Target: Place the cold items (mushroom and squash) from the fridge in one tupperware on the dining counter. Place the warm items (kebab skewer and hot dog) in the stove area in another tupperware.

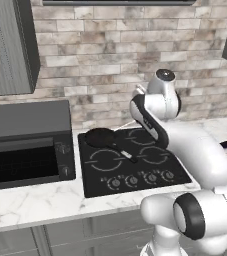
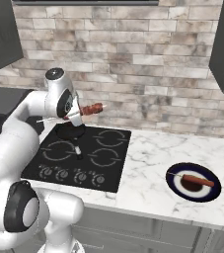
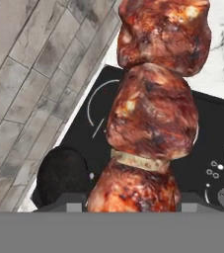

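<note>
Aloft, kebab skewer (image 2: 90,109) in pincer (image 2: 73,115) above unlabelled stove (image 2: 79,157).

I see open air above the stove (image 2: 79,153), but the frying pan (image 2: 69,131) sits below my path. Marble counter (image 2: 148,158) lies bare up to the plate (image 2: 175,190) holding the hot dog (image 2: 197,181).

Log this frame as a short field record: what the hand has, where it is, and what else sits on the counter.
hand: closed on the kebab skewer, held in the air
position: above the stovetop, in front of the brick wall
pan: dark frying pan on the rear left burner
hot dog: lying on the dark plate, on the marble counter right of the stovetop
microwave: left of the stovetop
</note>
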